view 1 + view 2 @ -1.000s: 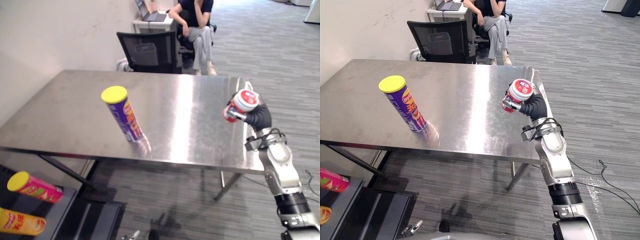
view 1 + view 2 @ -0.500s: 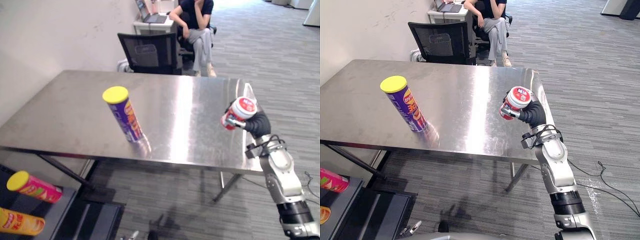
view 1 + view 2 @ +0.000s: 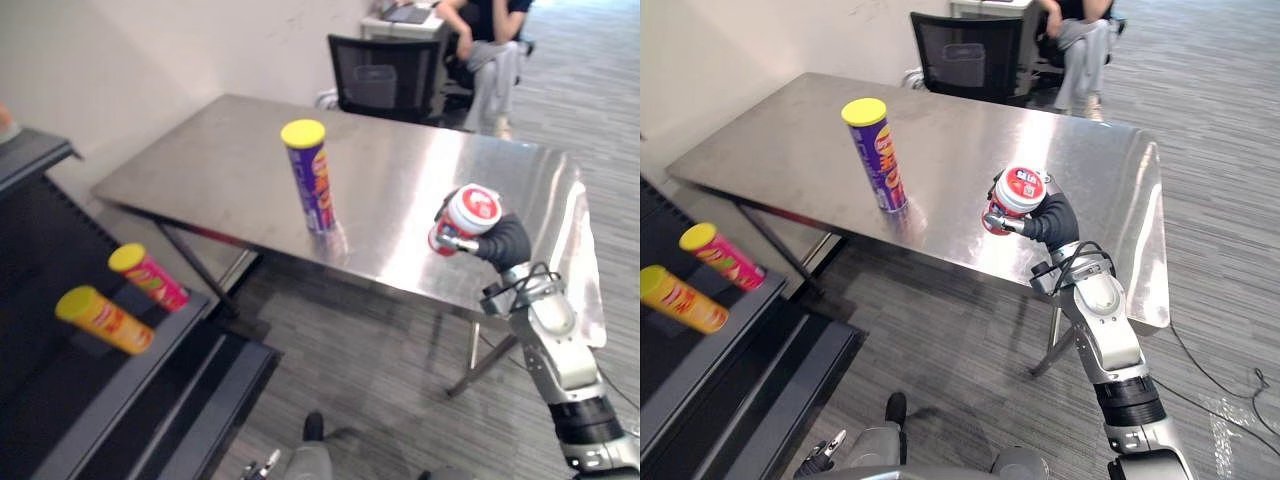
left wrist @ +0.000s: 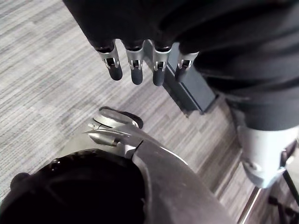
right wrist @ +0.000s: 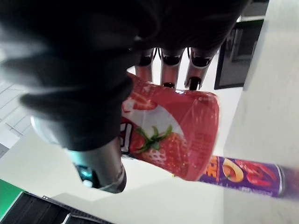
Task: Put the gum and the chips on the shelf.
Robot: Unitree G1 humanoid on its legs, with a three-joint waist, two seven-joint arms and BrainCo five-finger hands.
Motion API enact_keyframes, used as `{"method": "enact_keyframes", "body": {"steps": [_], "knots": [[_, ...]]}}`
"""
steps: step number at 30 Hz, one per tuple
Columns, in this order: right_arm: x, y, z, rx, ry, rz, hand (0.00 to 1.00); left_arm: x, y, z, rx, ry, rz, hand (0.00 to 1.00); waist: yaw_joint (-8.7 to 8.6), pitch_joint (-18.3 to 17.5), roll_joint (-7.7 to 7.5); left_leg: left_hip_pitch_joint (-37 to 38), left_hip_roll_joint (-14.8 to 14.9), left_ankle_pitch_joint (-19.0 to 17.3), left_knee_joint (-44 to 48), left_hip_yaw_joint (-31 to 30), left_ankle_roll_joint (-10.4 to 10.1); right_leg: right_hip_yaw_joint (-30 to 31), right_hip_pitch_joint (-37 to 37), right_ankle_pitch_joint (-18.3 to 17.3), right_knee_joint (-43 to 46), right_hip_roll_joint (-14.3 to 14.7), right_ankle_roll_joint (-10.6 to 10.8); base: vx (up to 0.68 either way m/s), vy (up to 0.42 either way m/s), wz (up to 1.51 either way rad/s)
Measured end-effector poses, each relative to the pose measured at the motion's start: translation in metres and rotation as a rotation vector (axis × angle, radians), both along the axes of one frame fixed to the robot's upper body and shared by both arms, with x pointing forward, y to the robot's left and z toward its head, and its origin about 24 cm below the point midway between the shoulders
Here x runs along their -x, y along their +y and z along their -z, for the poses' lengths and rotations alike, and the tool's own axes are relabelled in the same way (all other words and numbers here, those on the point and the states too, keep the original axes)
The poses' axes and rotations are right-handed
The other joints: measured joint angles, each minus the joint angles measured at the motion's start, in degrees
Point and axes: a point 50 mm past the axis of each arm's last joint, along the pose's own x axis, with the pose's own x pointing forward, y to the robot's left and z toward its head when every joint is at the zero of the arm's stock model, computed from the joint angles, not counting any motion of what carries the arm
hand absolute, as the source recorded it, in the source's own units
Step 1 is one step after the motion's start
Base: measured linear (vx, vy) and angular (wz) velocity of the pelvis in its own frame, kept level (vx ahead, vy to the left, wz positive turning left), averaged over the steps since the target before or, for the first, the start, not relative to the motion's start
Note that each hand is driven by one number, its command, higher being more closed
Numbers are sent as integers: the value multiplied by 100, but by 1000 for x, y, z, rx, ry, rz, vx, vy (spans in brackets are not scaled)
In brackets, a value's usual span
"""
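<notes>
Gum tub (image 3: 1015,196) rides in the right robot hand (image 3: 1052,220), fingers curled round it, over the counter's (image 3: 970,150) near edge; purple chips can (image 3: 878,155) stands upright on the counter. Left robot hand (image 4: 135,65) hangs slack. Carry it level toward the shelf (image 3: 100,390), grip firm.

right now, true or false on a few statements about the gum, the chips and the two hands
1. The right hand is shut on the gum tub, which is lifted off the table. True.
2. The chips can lies on its side on the table. False: it stands upright, yellow lid on top.
3. A pink can and a yellow can stand on the shelf. True.
4. The left hand holds the chips can. False: its fingers are straight and hold nothing.
</notes>
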Motion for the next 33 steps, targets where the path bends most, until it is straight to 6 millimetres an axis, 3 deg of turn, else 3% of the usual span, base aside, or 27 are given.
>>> {"method": "enact_keyframes", "body": {"steps": [1,2,3,4,5,6,7,8,10,12,15,16,17,19,21,24,27,33], "knots": [[1,-3,0,-3,0,13,100,0,1,0,1,-1,-9,0,-6,12,-30,-133,68,108,458,244,111,-173,-18,-33,112,-139,-57,-157,-95,100],[2,-10,0,-6,-1,39,100,6,2,1,6,10,-34,0,8,25,-63,-222,174,254,1530,687,307,-337,-76,-103,437,-376,-110,-105,-94,81],[6,-19,-3,8,-28,62,100,17,-2,1,15,20,-45,0,8,-45,120,-137,197,837,1849,1074,459,-454,-153,-315,882,-445,-43,-75,-144,102],[10,-27,-3,19,-41,84,100,17,-6,1,20,12,-37,0,-69,-54,99,-218,104,962,1682,1215,505,-467,-234,-452,965,-514,0,-174,-139,163],[16,-42,1,29,-32,139,100,14,2,-2,-4,-13,-32,0,-211,-42,-173,-63,-327,1660,656,1052,338,-631,-313,-522,918,-819,-178,-173,-88,170],[18,-50,2,27,-29,171,100,11,7,-3,-18,-21,-36,0,-258,-31,-200,-108,-354,1648,798,1186,379,-940,-292,-477,881,-934,-242,-229,-100,165],[19,-56,6,2,-15,207,100,18,12,-2,-28,2,-49,0,-145,-5,-302,-69,-98,1005,1773,1594,355,-1188,-288,-395,891,-1104,-272,-130,-91,112],[19,-56,6,-6,-21,211,100,31,9,-1,-22,29,-62,0,-168,-2,-316,137,122,801,2304,1708,208,-1374,-274,-379,875,-1200,-307,-173,-94,101],[21,-58,8,-5,-14,217,100,38,6,1,-16,42,-79,0,-196,-4,-314,557,309,700,2464,1691,25,-1608,-291,-386,850,-1308,-268,-210,-35,103],[22,-58,10,-5,-8,221,100,42,5,2,-16,52,-81,0,-232,-33,-296,771,421,736,2292,1528,-35,-1755,-458,-314,847,-1343,-144,-215,19,100],[21,-56,11,-18,-3,233,100,44,3,3,-17,64,-88,0,-310,-71,-213,1039,446,769,1396,1554,-377,-2062,-764,-105,826,-1343,-69,-189,110,91],[21,-56,12,-20,1,235,100,44,2,3,-19,66,-88,0,-308,-85,-173,1128,413,548,956,1625,-696,-2204,-799,7,821,-1341,-140,-135,198,59],[21,-56,12,-22,4,240,100,44,3,3,-22,65,-89,0,-289,-83,-176,1221,413,327,692,1759,-877,-2309,-797,166,822,-1342,-252,-143,261,49],[19,-55,9,-31,-8,248,100,42,4,3,-30,64,-90,0,-266,-95,-157,1360,358,17,399,1914,-1104,-2358,-805,344,839,-1371,-286,-96,259,27],[17,-54,6,-38,-20,253,100,39,9,1,-49,57,-69,0,-272,-71,-310,1354,178,-198,361,2006,-1339,-2349,-875,564,879,-1588,-241,-111,274,20],[17,-49,10,-59,-11,241,100,38,17,0,-82,61,-76,0,-263,-22,-457,1219,7,-355,520,2065,-1256,-2288,-873,1003,576,-1654,-179,-140,172,6],[17,-43,14,-20,0,226,100,39,17,0,-79,61,-105,0,-182,72,-414,1063,102,-724,879,2094,-1264,-2169,-854,1270,248,-1497,-134,-155,122,-18],[19,-43,17,-14,10,227,100,30,19,-1,-79,32,-122,0,-140,155,-367,881,311,-738,1024,2085,-1274,-2141,-919,1262,163,-1273,-179,-31,23,-2]]}}
